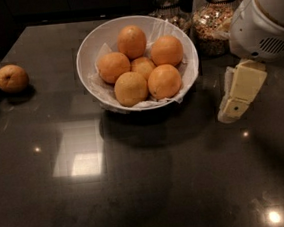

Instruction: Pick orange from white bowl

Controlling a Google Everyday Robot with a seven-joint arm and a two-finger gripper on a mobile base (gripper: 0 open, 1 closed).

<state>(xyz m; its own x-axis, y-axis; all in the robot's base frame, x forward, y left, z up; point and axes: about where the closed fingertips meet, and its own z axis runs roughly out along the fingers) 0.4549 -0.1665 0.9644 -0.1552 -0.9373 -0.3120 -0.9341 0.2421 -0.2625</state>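
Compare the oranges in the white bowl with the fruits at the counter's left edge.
Bowl oranges are bright, piled on paper in the white bowl; left fruits are duller, brownish, bare on the counter. Both look round, similar-sized. The gripper hangs right of the bowl.

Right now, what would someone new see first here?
Probably the wide white bowl lined with crumpled paper, at the top middle of the dark table, heaped with six bright orange fruits. Next, the robot's cream pincer hanging to the bowl's right, apart from it, and duller brownish fruits at the left edge.
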